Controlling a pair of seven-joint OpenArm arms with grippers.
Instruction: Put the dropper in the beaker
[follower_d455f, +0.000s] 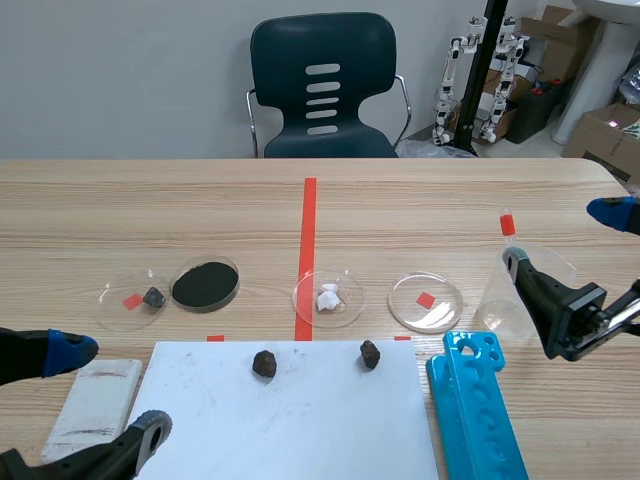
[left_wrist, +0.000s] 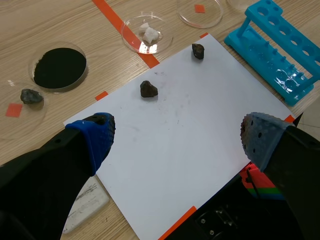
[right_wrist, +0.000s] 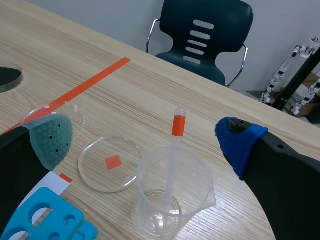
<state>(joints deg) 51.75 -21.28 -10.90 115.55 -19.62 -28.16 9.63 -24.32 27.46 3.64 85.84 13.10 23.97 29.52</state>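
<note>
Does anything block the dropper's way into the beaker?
Nothing visible does. The dropper already stands inside the beaker, leaning against its wall. The right pincer is open and holds nothing, with the beaker just ahead of it.

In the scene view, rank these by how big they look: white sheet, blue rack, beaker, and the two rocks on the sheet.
1. Sheet
2. Rack
3. Beaker, partly hidden
4. Rocks: the left one and the right one look alike, so no order between them.
</note>
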